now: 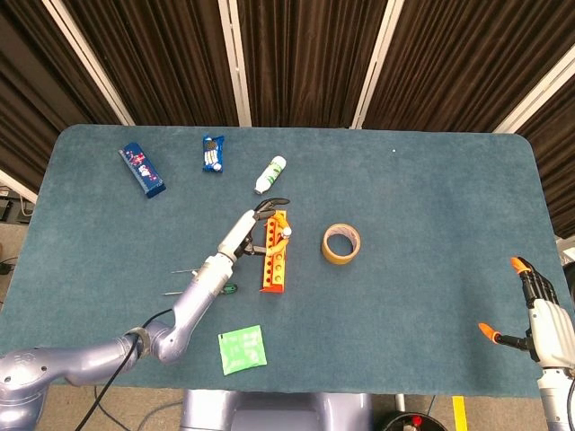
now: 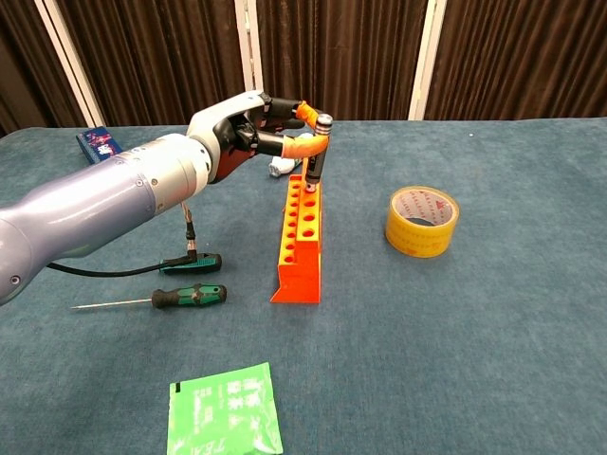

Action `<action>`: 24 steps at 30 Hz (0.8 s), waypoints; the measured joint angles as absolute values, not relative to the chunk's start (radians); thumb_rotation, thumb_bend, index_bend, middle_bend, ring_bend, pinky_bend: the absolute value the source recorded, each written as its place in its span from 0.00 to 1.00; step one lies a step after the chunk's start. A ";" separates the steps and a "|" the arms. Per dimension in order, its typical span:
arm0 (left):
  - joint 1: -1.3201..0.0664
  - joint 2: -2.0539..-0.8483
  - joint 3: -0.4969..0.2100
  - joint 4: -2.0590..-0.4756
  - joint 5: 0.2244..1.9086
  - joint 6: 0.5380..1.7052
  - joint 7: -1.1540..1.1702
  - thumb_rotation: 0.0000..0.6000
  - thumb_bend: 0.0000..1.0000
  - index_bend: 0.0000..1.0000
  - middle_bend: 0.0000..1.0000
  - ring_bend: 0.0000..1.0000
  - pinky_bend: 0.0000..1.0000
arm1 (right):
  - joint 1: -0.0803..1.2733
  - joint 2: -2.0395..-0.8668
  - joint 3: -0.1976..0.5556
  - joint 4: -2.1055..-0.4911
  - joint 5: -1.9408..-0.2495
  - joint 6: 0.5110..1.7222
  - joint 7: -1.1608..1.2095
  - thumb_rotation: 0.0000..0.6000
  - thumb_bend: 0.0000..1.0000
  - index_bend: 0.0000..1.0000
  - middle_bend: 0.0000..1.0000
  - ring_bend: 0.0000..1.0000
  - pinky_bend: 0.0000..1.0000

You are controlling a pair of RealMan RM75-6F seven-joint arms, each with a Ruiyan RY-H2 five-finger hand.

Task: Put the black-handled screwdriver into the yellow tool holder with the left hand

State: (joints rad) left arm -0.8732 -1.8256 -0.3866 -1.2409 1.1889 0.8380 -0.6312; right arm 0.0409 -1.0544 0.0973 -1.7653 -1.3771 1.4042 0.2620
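Note:
The tool holder [image 2: 298,239], orange with a yellow side, lies lengthwise mid-table and shows rows of round holes; in the head view the holder [image 1: 273,267] sits left of the tape. My left hand [image 2: 248,134] pinches the black-handled screwdriver [image 2: 316,156] between orange-tipped fingers. The tool stands upright, its tip at the far end of the holder. From above, the left hand [image 1: 254,228] covers most of the screwdriver [image 1: 285,233]. My right hand [image 1: 537,303] hangs off the table's front right corner, fingers apart, holding nothing.
A yellow tape roll [image 2: 421,220] lies right of the holder. Two green-handled screwdrivers [image 2: 190,280] lie at its left, under my left forearm. A green packet [image 2: 224,410] is near the front edge. A white bottle [image 1: 269,174] and two blue packs [image 1: 142,169] lie further back.

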 measured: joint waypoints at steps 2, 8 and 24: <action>-0.873 -1.826 -0.386 -1.238 1.187 0.838 -0.629 1.00 0.53 0.64 0.11 0.01 0.06 | 0.041 -1.054 0.097 -1.766 -1.378 1.405 0.263 1.00 0.07 0.00 0.00 0.00 0.00; -0.872 -1.829 -0.388 -1.230 1.182 0.835 -0.626 1.00 0.53 0.64 0.11 0.01 0.06 | 0.041 -1.054 0.096 -1.766 -1.379 1.404 0.263 1.00 0.07 0.00 0.00 0.00 0.00; -0.870 -1.833 -0.377 -1.222 1.192 0.829 -0.620 1.00 0.36 0.56 0.08 0.00 0.01 | 0.042 -1.054 0.096 -1.765 -1.381 1.404 0.267 1.00 0.07 0.00 0.00 0.00 0.00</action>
State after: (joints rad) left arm -0.8702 -1.8330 -0.3772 -1.2220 1.1919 0.8286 -0.6200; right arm 0.0416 -1.0536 0.0962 -1.7647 -1.3808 1.4037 0.2666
